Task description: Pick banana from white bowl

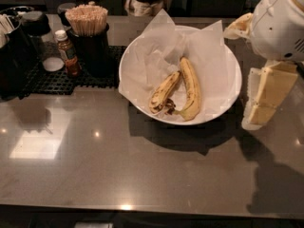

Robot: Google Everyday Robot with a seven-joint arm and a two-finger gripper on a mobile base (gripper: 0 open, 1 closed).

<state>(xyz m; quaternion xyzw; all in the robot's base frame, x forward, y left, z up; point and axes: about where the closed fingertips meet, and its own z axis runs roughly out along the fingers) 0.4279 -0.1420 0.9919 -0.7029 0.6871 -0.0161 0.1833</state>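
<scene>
Status: pick not started. The gripper point(260, 109) is moving in at 3 o'clock of the white bowl point(234, 87), outside the rim and just beside it, hanging off the white arm point(280, 25) that comes in from 1 o'clock. Can't tell if the claw is spread or pressed together from this angle, but it holds nothing that I can see. The banana point(165, 93), the short brown-speckled one, lies on the crinkled paper point(156, 49) in the bowl, a bit toward 7 o'clock of centre. It runs from about 1 to 7, dark mushy end at the 7 end. The longer clean banana point(191, 90) sits right against it on the 3 o'clock side. The two look to touch near their lower ends, so the target is on the far side from the claw. Nothing lifted and nothing touched. Everything is left: travel over the rim, get past the long banana, line up across the speckled one, come down, close, lift clear of the bowl. My read on risk: a soft end and loose paper, so the paper or the neighbour could get pinched. The stick holder point(88, 23) and small bottle point(68, 55) at 10 o'clock are well clear of the path
</scene>
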